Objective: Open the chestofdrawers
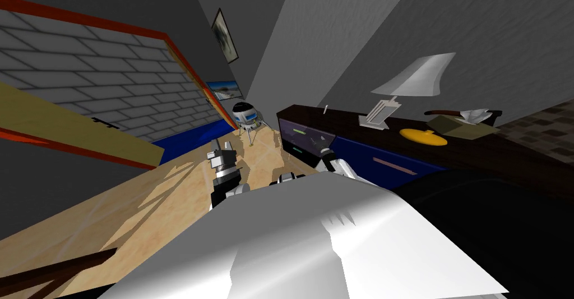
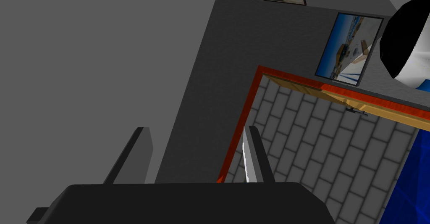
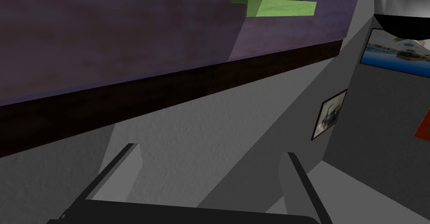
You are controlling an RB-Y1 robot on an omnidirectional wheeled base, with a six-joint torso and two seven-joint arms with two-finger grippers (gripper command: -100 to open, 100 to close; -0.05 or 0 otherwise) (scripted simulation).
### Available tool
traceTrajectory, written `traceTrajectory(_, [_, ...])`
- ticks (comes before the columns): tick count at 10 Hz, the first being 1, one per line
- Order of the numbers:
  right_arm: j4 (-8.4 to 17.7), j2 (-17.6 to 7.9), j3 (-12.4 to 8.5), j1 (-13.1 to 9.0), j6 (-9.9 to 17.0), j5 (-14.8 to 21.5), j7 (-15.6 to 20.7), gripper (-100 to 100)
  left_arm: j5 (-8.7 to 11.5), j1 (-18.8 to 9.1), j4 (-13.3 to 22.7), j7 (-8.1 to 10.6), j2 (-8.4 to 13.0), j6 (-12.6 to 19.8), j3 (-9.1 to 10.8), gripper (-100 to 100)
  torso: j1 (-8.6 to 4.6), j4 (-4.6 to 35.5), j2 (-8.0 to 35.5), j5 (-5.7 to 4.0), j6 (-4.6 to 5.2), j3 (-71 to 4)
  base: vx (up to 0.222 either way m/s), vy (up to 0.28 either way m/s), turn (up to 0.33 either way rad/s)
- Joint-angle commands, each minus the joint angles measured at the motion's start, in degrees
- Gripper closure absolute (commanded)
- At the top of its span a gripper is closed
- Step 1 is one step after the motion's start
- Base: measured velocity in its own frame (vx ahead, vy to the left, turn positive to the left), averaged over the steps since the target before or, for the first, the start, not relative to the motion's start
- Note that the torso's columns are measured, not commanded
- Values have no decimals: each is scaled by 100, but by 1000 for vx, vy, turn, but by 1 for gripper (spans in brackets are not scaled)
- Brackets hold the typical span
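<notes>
1. The chest of drawers (image 1: 364, 154) stands along the right wall, its near end lost in darkness (hard to read).
2. Its flat purple drawer front (image 3: 126, 36) and green bar handle (image 3: 279, 7) lie just beyond the right gripper (image 3: 210, 152), whose blades are parted and empty.
3. The left gripper (image 2: 196, 129) has its blades apart too.

The left arm (image 1: 226, 173) is seen raised just left of the head view's centre, the right arm (image 1: 336, 162) just right of it. The left pincer (image 2: 194, 156) is held open; the right pincer (image 3: 210, 171) is spread wider.
</notes>
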Motion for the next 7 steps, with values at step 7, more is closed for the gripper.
traceTrajectory(7, [500,26,-212,-143,645,1472,394,-100,0,0,0,0,0,0,0,0,3,-2,-9,0,1,-3,97,72,-45])
